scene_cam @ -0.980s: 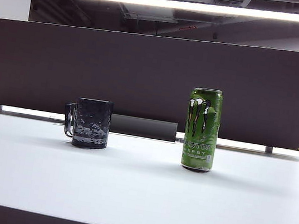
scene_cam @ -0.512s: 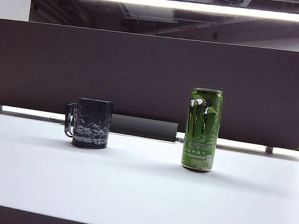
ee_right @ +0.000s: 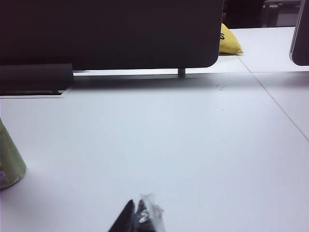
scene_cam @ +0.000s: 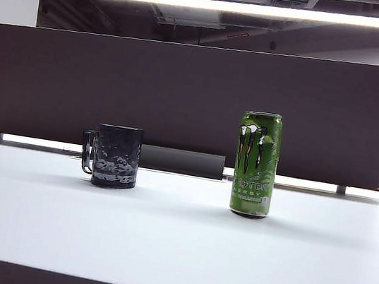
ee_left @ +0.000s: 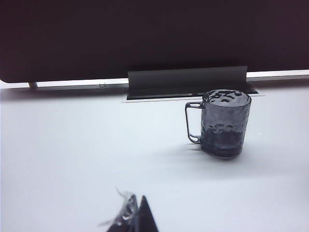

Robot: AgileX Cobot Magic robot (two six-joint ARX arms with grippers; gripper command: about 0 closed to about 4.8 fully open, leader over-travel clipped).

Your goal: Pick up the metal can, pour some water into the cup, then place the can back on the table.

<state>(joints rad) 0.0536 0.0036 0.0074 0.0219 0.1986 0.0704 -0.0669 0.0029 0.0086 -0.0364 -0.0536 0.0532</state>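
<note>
Nothing on the table [scene_cam: 174, 247] has moved since the earlier exterior frames: the can [scene_cam: 256, 164] stands upright on the right, the cup [scene_cam: 117, 156] upright on the left with its handle turned away from the can, the two well apart, both in front of the divider [scene_cam: 182, 98]. No arm shows in the exterior view.

We judge the risks from here as follows. If we take the can again, its tall, slim body could topple from a glancing finger, since it stands free with nothing to brace it. The cup's dark glass hides the water level, so we cannot tell how full it is, and more pouring could overfill it.

Our right gripper [ee_right: 137, 217] hovers low over bare table, its fingertips pressed together, grasping nothing; the can [ee_right: 9, 157] sits apart from it at the edge of the right wrist view. Our left gripper [ee_left: 134, 217] also hangs over bare table, near the cup [ee_left: 224, 123] but clear of it. Its tips look drawn together and empty, touching nothing.
</note>
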